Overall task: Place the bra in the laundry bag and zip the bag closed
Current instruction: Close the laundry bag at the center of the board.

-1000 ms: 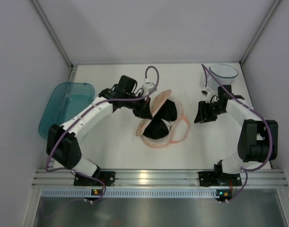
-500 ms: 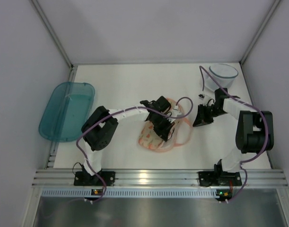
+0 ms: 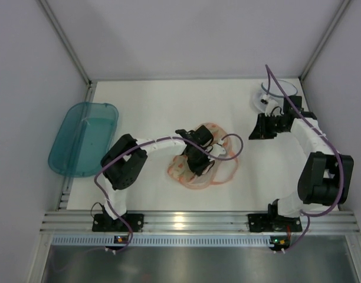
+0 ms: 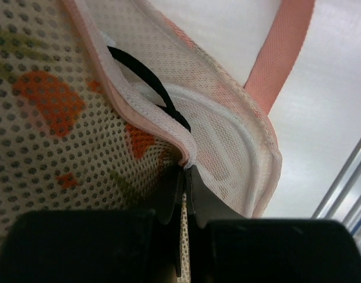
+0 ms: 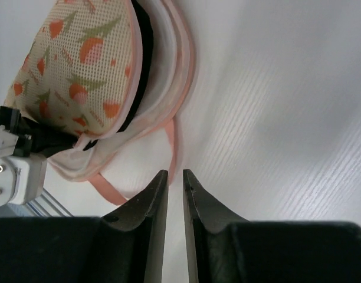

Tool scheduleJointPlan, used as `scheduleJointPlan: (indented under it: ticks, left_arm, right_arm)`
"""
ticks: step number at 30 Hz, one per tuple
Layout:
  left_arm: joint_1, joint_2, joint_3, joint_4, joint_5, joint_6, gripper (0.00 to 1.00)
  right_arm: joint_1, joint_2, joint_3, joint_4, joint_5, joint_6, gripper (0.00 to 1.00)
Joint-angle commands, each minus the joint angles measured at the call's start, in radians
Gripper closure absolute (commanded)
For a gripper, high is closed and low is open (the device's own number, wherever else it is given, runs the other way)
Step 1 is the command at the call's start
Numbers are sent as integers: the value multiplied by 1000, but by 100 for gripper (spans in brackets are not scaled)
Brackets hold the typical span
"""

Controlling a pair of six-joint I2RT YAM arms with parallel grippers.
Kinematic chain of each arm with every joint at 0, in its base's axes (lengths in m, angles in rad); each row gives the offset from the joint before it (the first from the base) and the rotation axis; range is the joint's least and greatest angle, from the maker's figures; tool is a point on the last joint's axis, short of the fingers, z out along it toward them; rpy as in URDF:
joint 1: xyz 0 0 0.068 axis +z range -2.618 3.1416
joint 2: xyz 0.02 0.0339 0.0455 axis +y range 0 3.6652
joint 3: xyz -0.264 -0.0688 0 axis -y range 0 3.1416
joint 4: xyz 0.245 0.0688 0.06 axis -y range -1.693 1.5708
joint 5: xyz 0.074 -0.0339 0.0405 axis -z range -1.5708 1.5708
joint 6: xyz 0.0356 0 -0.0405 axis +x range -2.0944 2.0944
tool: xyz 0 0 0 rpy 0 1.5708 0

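Note:
The laundry bag [image 3: 180,171] lies mid-table with its printed flap folded over. My left gripper [image 3: 195,160] sits on top of it. In the left wrist view this gripper [image 4: 185,171] is shut on the bag's mesh edge [image 4: 51,118], beside the pink zip edging. A thin black strap of the bra [image 4: 146,76] shows inside the bag. In the right wrist view the bra [image 5: 145,41] shows as a dark sliver between the lobes of the bag [image 5: 80,59]. My right gripper [image 3: 258,131] [image 5: 175,174] is slightly open and empty, well to the right of the bag.
A teal plastic bin [image 3: 83,138] stands at the table's left edge. A translucent white round tub [image 3: 279,90] stands at the back right, just behind my right arm. The bag's pink loop [image 3: 227,171] trails toward the front right. Walls enclose the table on three sides.
The bag's flap has been folded over the bra, which lay exposed a second ago. My left gripper moved onto the bag. My right gripper drew back toward the tub.

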Motion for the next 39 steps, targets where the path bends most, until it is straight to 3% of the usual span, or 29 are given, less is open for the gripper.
scheduleJointPlan:
  ticks: [1,3,9,11,14,15,17,21,23,27,32,35,39]
  left_arm:
    - [9,-77,-111,-128,-214,294,98]
    - [12,-117,-138,-128,-251,377,95]
    - [18,-272,-86,-128,-205,437,66]
    - [18,-306,-55,-128,-203,434,63]
    - [18,-391,-46,-128,-225,417,61]
    - [18,-449,-52,-128,-216,400,50]
    - [20,-509,-81,-157,-180,390,46]
    - [17,-638,-162,-245,-75,388,46]
    - [17,-649,-200,-318,-19,414,46]
    - [14,-604,-298,-337,41,428,47]
    - [-16,-501,-311,-332,80,403,51]
    - [-19,-441,-331,-289,64,408,51]
    - [-17,-393,-392,-179,-78,428,50]
  right_arm:
    - [-8,14,42,-36,44,-51,83]
    - [-8,43,33,-40,15,-33,84]
    - [-6,116,1,56,-81,82,84]
    - [-6,110,21,87,-86,93,83]
    - [-5,87,108,124,-89,115,77]
    - [-3,93,180,128,-87,121,73]
    - [14,114,267,112,-81,116,68]
    - [80,209,481,107,-66,124,64]
    - [154,231,507,143,-39,145,64]
    - [287,299,554,203,31,139,57]
    - [422,378,590,283,98,161,52]
    - [457,438,599,331,104,203,51]
    - [473,540,634,343,104,224,52]
